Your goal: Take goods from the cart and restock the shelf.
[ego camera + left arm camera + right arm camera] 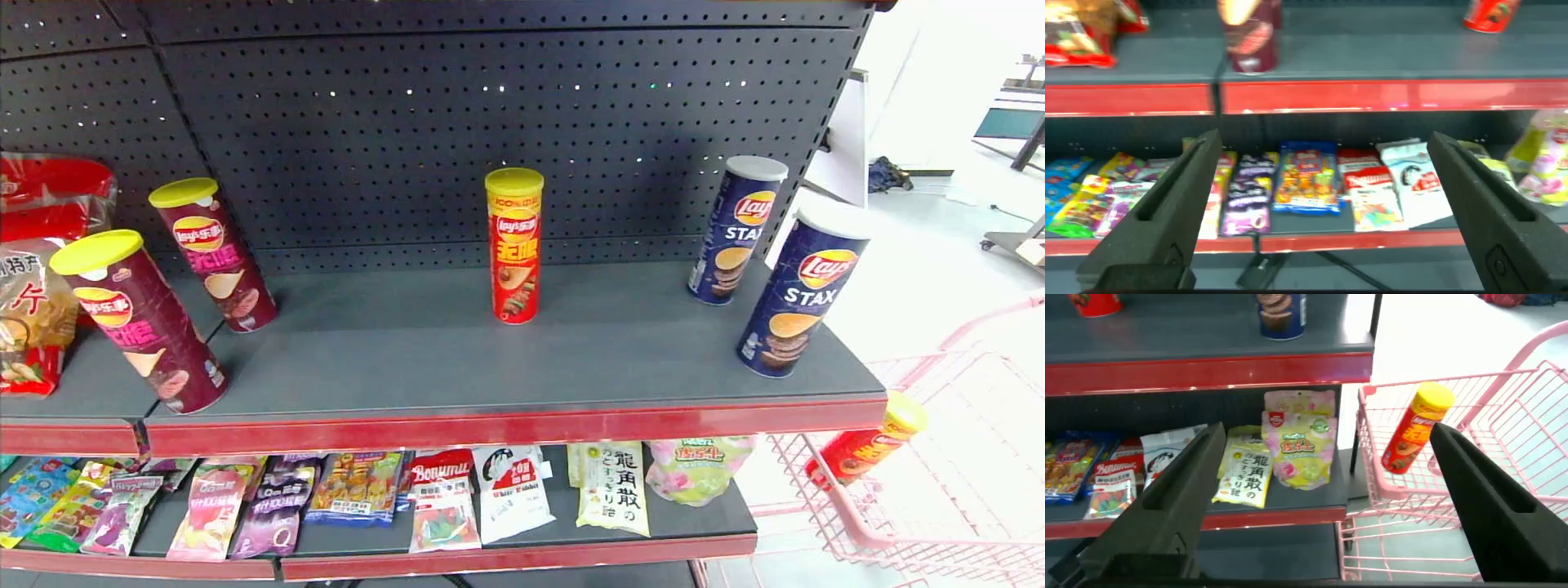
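Note:
A red chip can with a yellow lid (865,445) leans against the near wall of the pink cart (841,506) to the right of the shelf. In the right wrist view that red can (1413,429) lies just beyond my right gripper (1327,433), which is open and holds nothing. My left gripper (1323,143) is also open and empty, facing the lower shelf's snack bags (1306,175). The dark upper shelf (490,359) carries one red can (514,245) at the middle, two maroon cans (139,318) on the left and two blue cans (800,302) on the right.
Snack bags (441,498) lie in a row on the lower shelf. Red and orange bags (33,269) crowd the upper shelf's far left. Bare shelf board lies either side of the middle red can. Open floor (922,269) stretches beyond the cart.

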